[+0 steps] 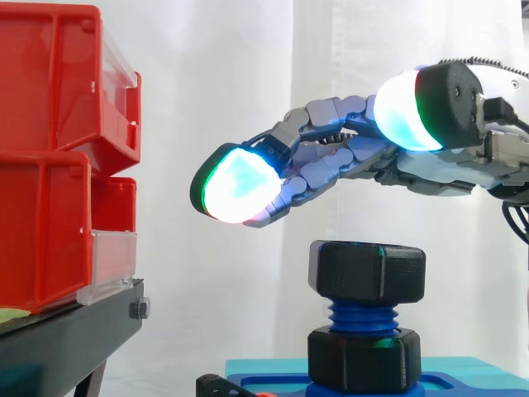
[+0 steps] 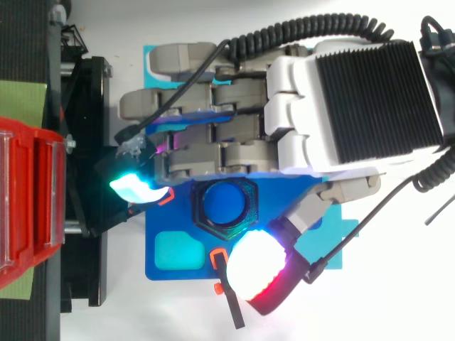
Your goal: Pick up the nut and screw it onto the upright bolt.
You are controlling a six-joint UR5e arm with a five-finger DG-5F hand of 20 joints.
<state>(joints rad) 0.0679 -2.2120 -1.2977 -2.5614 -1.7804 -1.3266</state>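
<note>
Behind the work hangs a white curtain [image 1: 248, 66]. At the left, red bins [image 1: 50, 157] are stacked on a black stand [image 1: 74, 331], cut off by the picture's edge. From above, a white bench [image 2: 398, 305] carries a blue fixture plate [image 2: 178, 213] on a teal sheet [image 1: 248, 365].

The black nut [image 1: 366, 271] sits atop the upright blue bolt [image 1: 362, 316]. Below it, only a short run of thread shows above a lower black hex piece [image 1: 364, 357], which hides the bolt's foot.

The hand [image 1: 347, 157] hangs over the nut with its fingers stretched out and relaxed, gripping nothing, and a clear gap to the nut in the side view. One glowing fingertip [image 1: 240, 184] points toward the bins. In the top view the hand covers the far half of the plate.
</note>
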